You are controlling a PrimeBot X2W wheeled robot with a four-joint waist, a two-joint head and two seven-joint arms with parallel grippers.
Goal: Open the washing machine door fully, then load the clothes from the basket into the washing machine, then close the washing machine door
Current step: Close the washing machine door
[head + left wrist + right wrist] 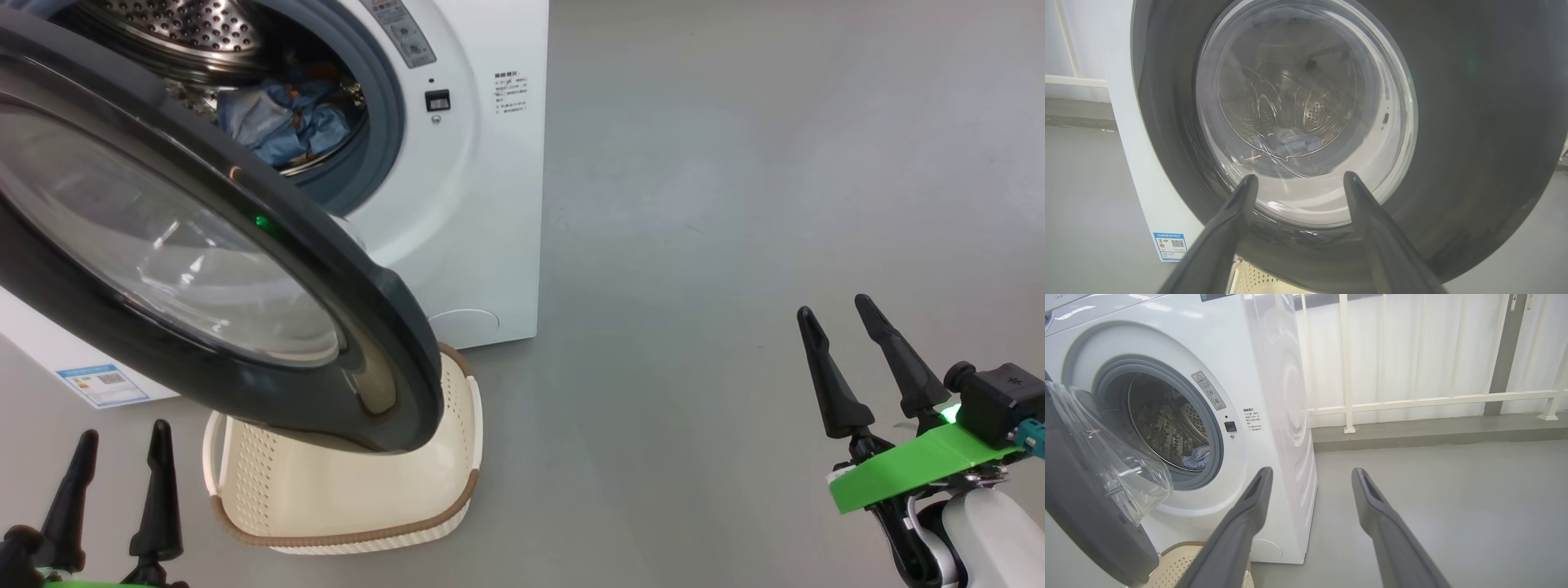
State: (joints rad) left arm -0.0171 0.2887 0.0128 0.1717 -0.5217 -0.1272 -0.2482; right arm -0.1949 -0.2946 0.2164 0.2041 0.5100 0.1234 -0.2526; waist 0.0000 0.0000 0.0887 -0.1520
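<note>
The white washing machine (473, 204) stands at the upper left with its round black door (359, 327) swung partly open, its glass bowl (163, 245) towards the drum. Light-blue clothes (282, 118) lie inside the steel drum (1163, 424). Under the door's lower edge sits the cream basket (326, 498) with a brown rim, and nothing shows in the part of it I can see. My left gripper (118, 437) is open at the lower left, close in front of the door (1474, 122). My right gripper (837, 310) is open over bare floor at the right, well clear of the machine (1274, 355).
Grey floor (735, 204) spreads to the right of the machine. A white railing (1412, 402) and a low kerb run behind it. A blue label sticker (102, 384) is on the machine's front near the floor.
</note>
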